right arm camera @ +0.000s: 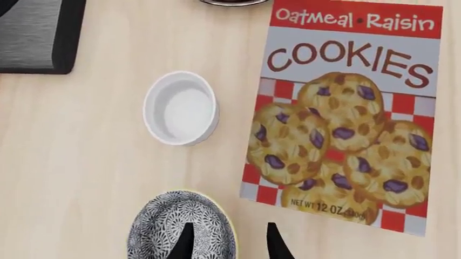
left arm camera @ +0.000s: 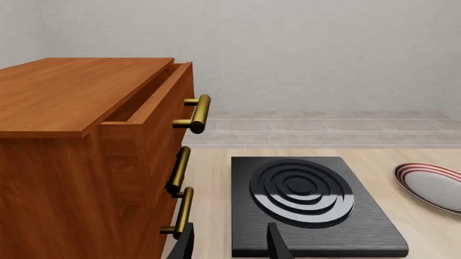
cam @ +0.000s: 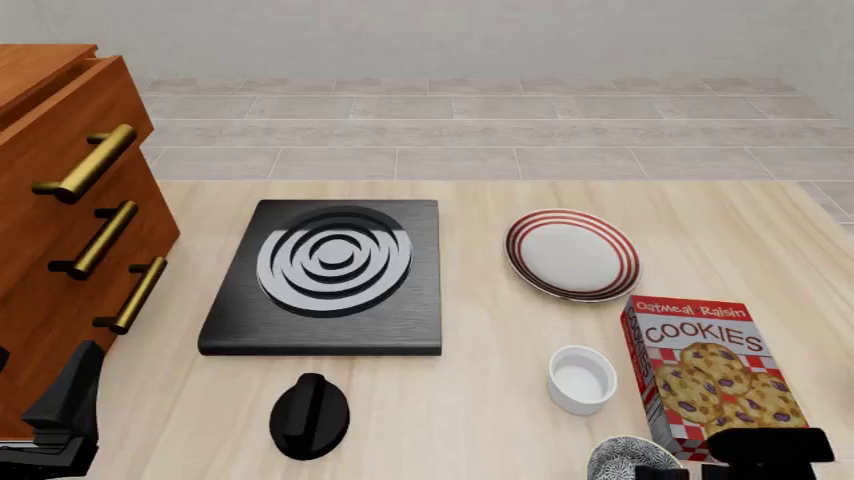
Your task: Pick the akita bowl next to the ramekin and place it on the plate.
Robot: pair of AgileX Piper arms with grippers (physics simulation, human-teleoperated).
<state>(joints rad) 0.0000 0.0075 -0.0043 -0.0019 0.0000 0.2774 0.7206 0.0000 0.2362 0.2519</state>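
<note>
Hovering at the near right corner of the tabletop (cam: 747, 220), the right gripper (right arm camera: 229, 240) points down at the akita bowl (right arm camera: 176, 226). One of its fingers (right arm camera: 185, 240) lies over the bowl's inside and the other stands just outside the rim, so they straddle the wall with a narrow gap; whether they press it I cannot tell. The speckled bowl sits at the near edge, just nearer than the ramekin (cam: 582, 378) and just beside the flat-lying oatmeal raisin cookie box (cam: 707, 372). The ramekin stands apart from the bowl, between it and the plate (cam: 573, 253), which lies farther back toward the right side. A black stove (cam: 330, 276) with white rings occupies the middle of the tabletop, with a black knob (cam: 310, 415) near its front edge. At the left edge stands a wooden drawer cabinet (cam: 54, 200) with brass handles, its top drawer pulled slightly out. The left gripper (left arm camera: 230, 243) hangs near the cabinet's front, facing the stove, its fingers parted and holding nothing.
</note>
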